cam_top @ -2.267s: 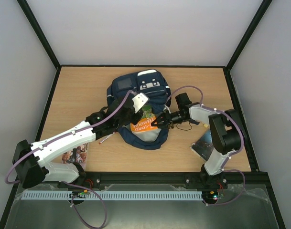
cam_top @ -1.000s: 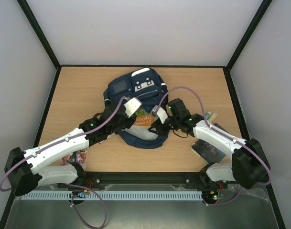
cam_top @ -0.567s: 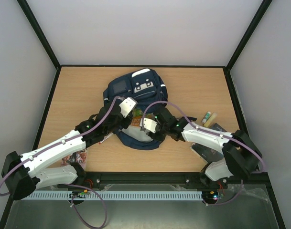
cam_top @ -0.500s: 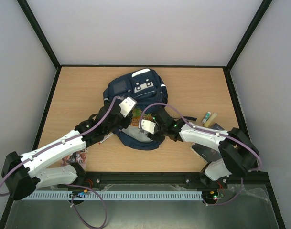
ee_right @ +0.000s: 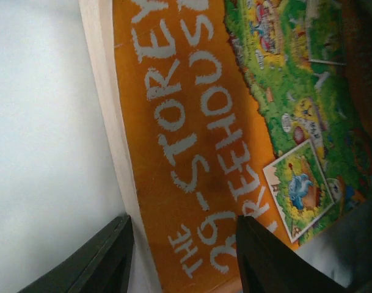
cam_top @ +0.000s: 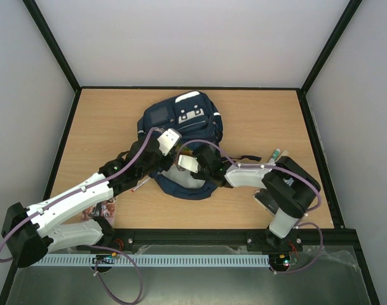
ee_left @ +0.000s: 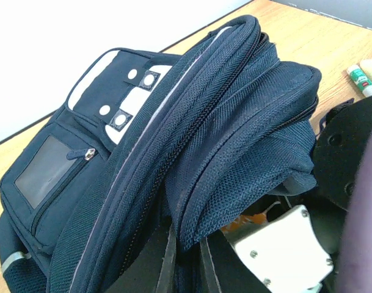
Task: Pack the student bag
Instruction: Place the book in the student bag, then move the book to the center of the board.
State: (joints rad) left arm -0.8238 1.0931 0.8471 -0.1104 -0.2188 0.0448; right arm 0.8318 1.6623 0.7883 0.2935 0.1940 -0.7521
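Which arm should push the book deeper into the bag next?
Right: the right gripper, open, hovers at the book inside the bag; the left gripper is pinching the bag's edge.

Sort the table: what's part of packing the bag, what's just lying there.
In the job: student bag, orange book inside it, left claw gripping its flap, right claw over the book.
Lying about: two small tubes, picture book beside left arm, dark flat item under right arm.

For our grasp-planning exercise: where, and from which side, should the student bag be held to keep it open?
On the student bag, pinch the upper flap's zippered rim from the near, open side, as the left end effector does: the fabric folds thin there, and lifting it likely exposes the book.
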